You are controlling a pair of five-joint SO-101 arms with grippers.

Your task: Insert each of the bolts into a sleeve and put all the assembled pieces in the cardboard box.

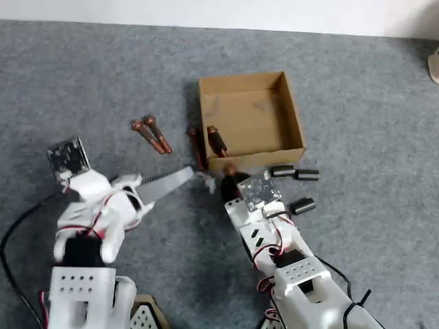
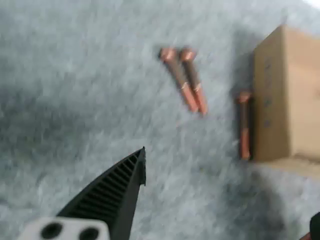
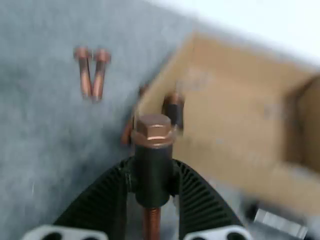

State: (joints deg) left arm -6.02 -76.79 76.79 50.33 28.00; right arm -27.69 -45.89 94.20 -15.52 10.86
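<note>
While our right gripper (image 3: 151,182) clamps a sleeve (image 3: 151,157) with a bolt (image 3: 152,131) seated in it, just outside the cardboard box (image 1: 294,113), we judge delivery in hand; next, lift it over the rim and release inside.

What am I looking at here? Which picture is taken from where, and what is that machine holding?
These are two small white robot arms at a grey carpeted table. The high view looks down from a fixed camera. The other two views come from a camera on each arm's wrist. The right end effector, the arm's grasping part, grips a sleeved bolt: a copper bolt pushed into a black tube. It is close to the cardboard box. One finished piece already lies in the box. Two bare bolts lie together on the table, a third bolt lies beside the box's wall, and three black sleeves wait nearby. The left end effector has nothing visible in it.
</note>
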